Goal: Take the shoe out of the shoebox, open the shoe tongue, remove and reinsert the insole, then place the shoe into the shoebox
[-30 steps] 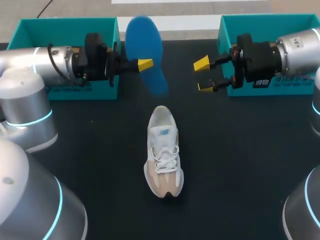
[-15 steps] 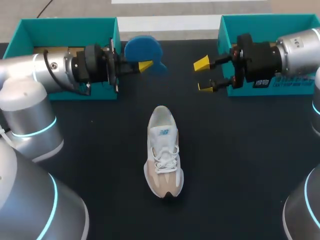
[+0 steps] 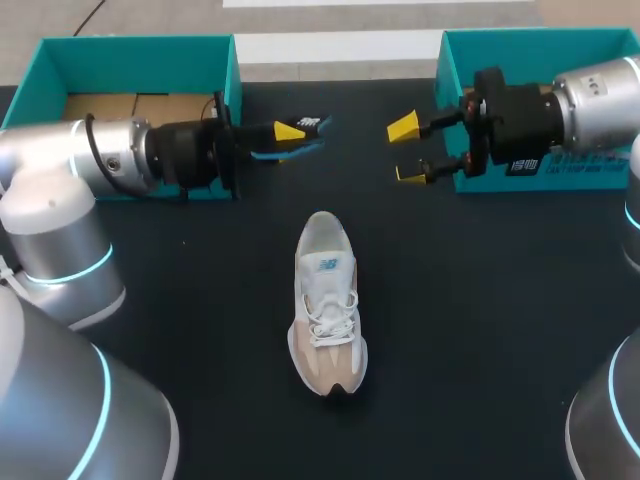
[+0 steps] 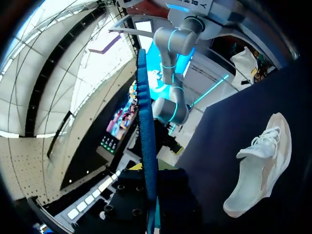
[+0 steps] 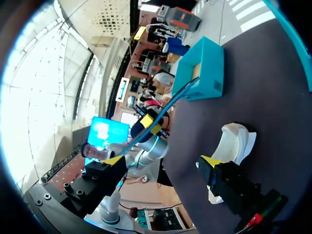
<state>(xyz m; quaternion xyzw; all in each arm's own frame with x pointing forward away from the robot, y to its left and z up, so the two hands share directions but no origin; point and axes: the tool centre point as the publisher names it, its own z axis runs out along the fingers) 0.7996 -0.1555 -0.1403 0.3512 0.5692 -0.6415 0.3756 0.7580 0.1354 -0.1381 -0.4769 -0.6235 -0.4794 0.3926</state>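
Observation:
The white and beige shoe (image 3: 328,300) lies on the dark table, its toe toward the near edge and its heel toward the boxes. Beyond the heel and a little to its left, my left gripper (image 3: 290,130) is shut on the blue insole (image 3: 300,143), which is held above the table and shows edge-on. In the left wrist view the insole (image 4: 146,141) runs as a thin blue strip out of the gripper, with the shoe (image 4: 261,165) off to the side. My right gripper (image 3: 408,150) stands open and empty beside the right box, and its wrist view looks toward the shoe (image 5: 234,141).
Two teal shoeboxes stand at the back: the left box (image 3: 130,60) behind my left arm, with brown card inside, and the right box (image 3: 540,45) behind my right wrist. The left box (image 5: 202,68) also shows in the right wrist view.
My left wrist has rolled, turning the insole from flat-on and upright to level and edge-on. The right arm and the shoe have not moved.

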